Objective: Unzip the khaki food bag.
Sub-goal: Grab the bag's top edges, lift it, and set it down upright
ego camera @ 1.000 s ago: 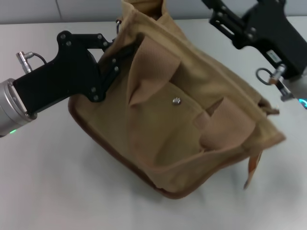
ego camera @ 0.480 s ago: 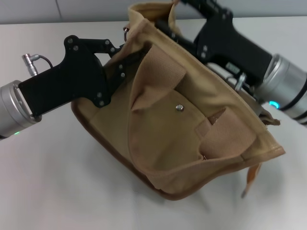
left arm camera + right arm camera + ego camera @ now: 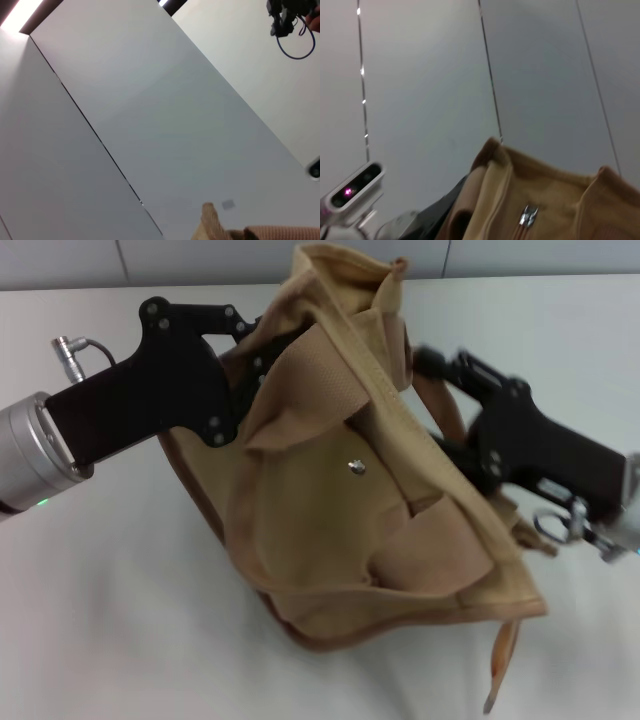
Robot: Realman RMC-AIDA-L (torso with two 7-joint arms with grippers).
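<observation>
The khaki food bag (image 3: 330, 530) lies tilted on the white table (image 3: 110, 620), its pocket flap with the silver snap (image 3: 355, 467) facing up. My left gripper (image 3: 252, 352) is shut on the bag's upper left rim beside a wide webbing handle (image 3: 310, 370). My right gripper (image 3: 432, 366) is at the bag's top edge on the right side, partly hidden behind the rim. The right wrist view shows the bag's top (image 3: 545, 195) with a metal zipper pull (image 3: 527, 216). A bit of the bag (image 3: 235, 231) shows in the left wrist view.
A tan strap (image 3: 500, 660) hangs off the bag's near right corner onto the table. A grey wall (image 3: 200, 260) runs behind the table's far edge. Bare table shows in front and to the left of the bag.
My right gripper has moved from the bag's far top end down and to the right along the top edge. The bag has swung and its far end now lies further right.
</observation>
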